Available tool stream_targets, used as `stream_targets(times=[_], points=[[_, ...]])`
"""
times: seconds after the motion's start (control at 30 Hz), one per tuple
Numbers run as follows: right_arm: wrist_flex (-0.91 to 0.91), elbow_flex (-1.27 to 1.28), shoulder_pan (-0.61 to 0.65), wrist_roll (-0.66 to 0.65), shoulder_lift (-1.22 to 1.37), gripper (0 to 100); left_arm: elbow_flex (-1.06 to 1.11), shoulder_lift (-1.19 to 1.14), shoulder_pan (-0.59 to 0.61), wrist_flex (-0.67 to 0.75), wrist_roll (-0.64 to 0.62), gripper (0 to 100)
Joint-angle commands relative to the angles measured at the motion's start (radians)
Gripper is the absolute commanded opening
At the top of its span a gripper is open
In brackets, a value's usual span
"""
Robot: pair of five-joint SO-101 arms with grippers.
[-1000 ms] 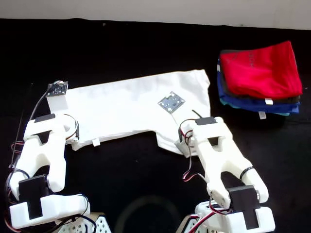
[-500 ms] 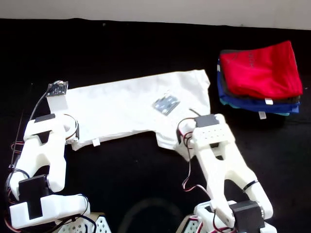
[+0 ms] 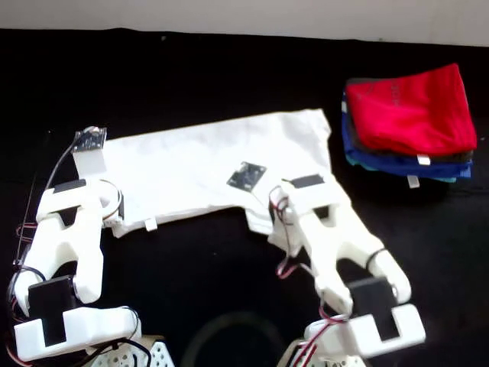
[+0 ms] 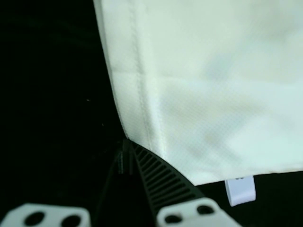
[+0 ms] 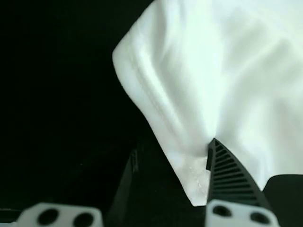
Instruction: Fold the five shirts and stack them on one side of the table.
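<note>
Flat on the middle of the black bench [image 3: 229,76] lies the white shirt [image 3: 183,164], with the folded stack [image 3: 409,122], red on top, to its right.
The left tool [image 4: 127,147] is pinched narrow on the shirt's hem; the right tool [image 5: 173,156] stands wide, bunched cloth between its fingers.

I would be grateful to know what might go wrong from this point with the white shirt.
The left gripper seems to pinch only the very corner of the white shirt; a pull may slip it free.
The right gripper stands open around bunched cloth at the near edge, so it may catch several layers and fold crooked.
The folded stack lies close beside the shirt; a swung sleeve could nudge it.
</note>
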State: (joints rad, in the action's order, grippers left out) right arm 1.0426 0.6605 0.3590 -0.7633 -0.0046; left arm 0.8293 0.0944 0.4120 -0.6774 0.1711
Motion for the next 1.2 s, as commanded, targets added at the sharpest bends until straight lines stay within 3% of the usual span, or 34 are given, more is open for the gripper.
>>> stream_targets(times=[0.0, 0.2, 0.33, 0.53, 0.8, 1.17], points=[[-0.012, -0.114, -0.002, -0.006, 0.147, 21.1, 0.001, 0.007, 0.018, 0.012, -0.006, 1], [-0.008, -0.317, -0.093, -0.008, 0.314, 19.0, 0.001, 0.007, 0.018, 0.012, -0.006, 1], [-0.005, -0.392, -0.147, -0.008, 0.378, 0.2, 0.001, 0.007, 0.018, 0.012, -0.006, 1], [0.07, -0.479, -0.185, -0.011, 0.338, 0.6, 0.001, 0.007, 0.018, 0.012, -0.006, 1], [0.108, -0.788, -0.174, -0.008, 0.286, 0.6, 0.001, 0.007, 0.018, 0.012, -0.006, 1], [0.094, -1.178, -0.082, -0.003, 0.619, 1.2, 0.001, 0.007, 0.018, 0.012, -0.006, 1]])
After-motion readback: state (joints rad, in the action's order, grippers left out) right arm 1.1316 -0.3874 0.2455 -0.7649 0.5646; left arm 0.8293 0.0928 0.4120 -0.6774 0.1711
